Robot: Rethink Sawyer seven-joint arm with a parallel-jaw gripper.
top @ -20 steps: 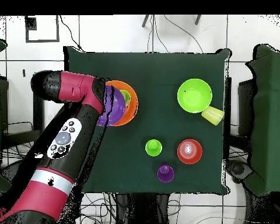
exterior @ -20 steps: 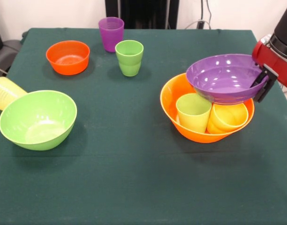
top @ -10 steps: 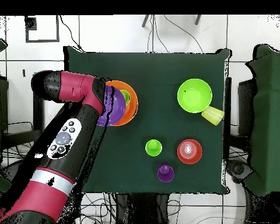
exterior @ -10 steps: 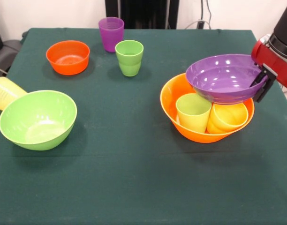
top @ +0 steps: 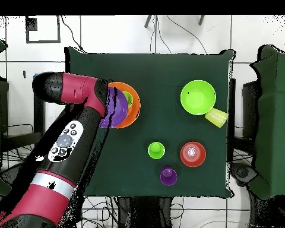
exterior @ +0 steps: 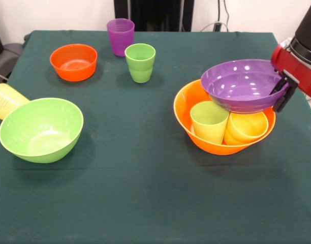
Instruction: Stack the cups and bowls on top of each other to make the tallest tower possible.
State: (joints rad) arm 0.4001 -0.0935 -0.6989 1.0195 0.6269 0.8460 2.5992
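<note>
The largest yellow-orange bowl [exterior: 188, 121] sits at the right and holds two cups, a yellow-green one [exterior: 209, 122] and a yellow-orange one [exterior: 245, 127]. Over their back half the wide purple bowl [exterior: 242, 84] is held by its right rim; my gripper [exterior: 281, 92] is shut on that rim. I cannot tell whether the bowl touches the cups. From overhead the arm [top: 73, 119] covers part of the purple bowl [top: 116, 108]. The deep lime green bowl [exterior: 41, 129] sits at the left with a pale yellow cup [exterior: 5, 100] lying behind it.
At the back stand a small orange bowl [exterior: 73, 62], a purple cup [exterior: 120, 36] and a lime green cup [exterior: 140, 62], all upright and apart. The table's right edge runs close beside the big bowl and the arm.
The purple bowl, held in the gripper, has shifted very slightly to the left over the big bowl. Everything else is where it was.
</note>
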